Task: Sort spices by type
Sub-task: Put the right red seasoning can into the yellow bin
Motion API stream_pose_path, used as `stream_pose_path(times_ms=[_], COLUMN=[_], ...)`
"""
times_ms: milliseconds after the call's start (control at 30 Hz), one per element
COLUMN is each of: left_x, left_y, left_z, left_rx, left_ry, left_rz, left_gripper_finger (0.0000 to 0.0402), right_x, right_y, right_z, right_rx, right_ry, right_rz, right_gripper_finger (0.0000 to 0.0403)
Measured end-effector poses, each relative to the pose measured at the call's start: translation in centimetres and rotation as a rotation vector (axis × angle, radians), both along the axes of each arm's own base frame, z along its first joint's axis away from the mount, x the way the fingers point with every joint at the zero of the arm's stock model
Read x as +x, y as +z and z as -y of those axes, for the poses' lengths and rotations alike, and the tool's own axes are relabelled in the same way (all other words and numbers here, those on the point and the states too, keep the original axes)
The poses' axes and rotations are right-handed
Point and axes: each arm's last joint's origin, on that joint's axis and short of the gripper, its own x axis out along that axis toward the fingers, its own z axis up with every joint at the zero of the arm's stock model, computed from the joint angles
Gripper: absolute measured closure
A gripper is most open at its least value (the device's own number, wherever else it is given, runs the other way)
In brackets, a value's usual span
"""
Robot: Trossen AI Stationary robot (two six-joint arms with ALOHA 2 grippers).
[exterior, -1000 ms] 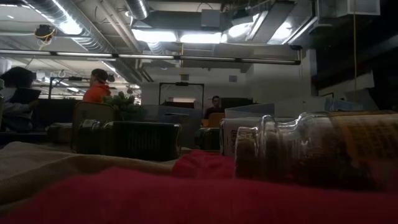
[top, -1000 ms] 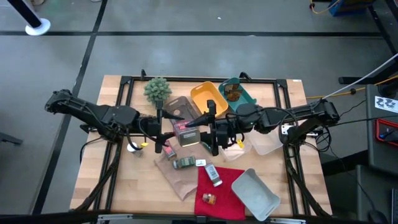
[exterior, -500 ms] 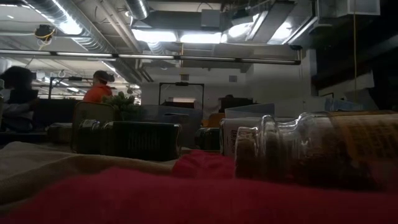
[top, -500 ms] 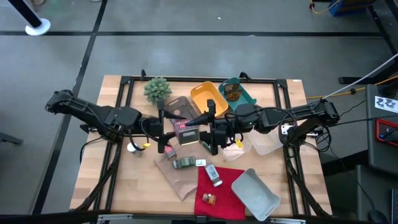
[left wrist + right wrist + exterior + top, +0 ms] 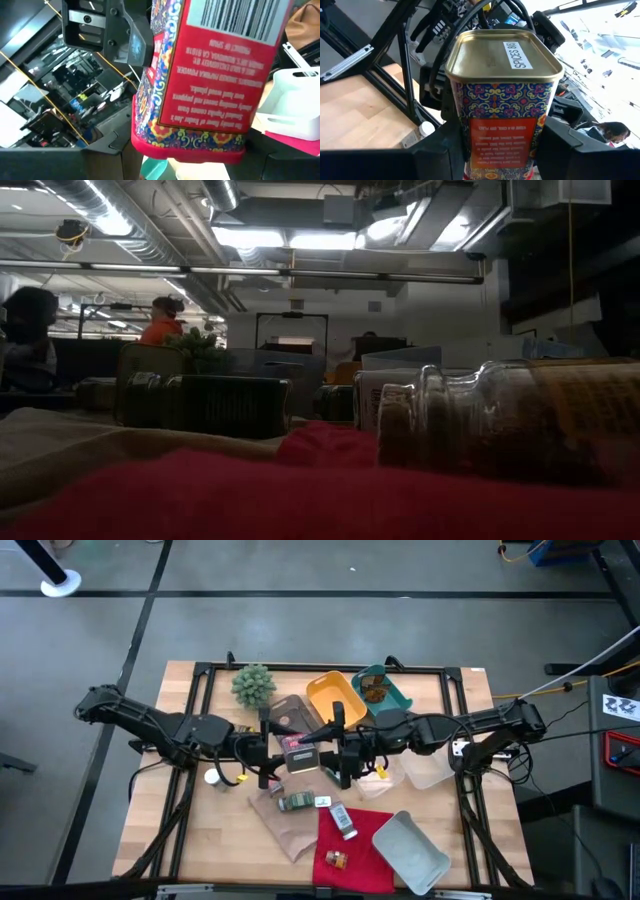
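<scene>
While gripped at one end, red tin shows ornate patterning, gold base.

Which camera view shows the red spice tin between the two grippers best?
The right wrist view: the red tin shows its gold end and patterned side. The left wrist view shows its label; the high view shows it small; the low view does not show it.

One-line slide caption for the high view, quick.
Right gripper grips one red tin mid-table, left gripper open around it.

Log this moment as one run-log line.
stage: handover mid-table | left hand: part open around red tin | right hand: shut on red tin | tin: off table
</scene>
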Motion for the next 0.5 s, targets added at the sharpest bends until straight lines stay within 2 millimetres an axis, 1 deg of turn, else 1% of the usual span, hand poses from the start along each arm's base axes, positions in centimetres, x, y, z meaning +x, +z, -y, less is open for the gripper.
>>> stream_pose_path(times_ms=[500], left_x=[-0.03], left_y=[-0.05], left_z=[0.10], left_rx=[0.027], left_ry=[-0.004], left_rz=[-0.007], left_gripper_finger=[0.0192], right_x=[-0.01], right_y=[-0.12], right_z=[0.06], right_rx=[-0.003], right_ry=[-0.025], right_rz=[-0.013], right_gripper_finger=[0.0226])
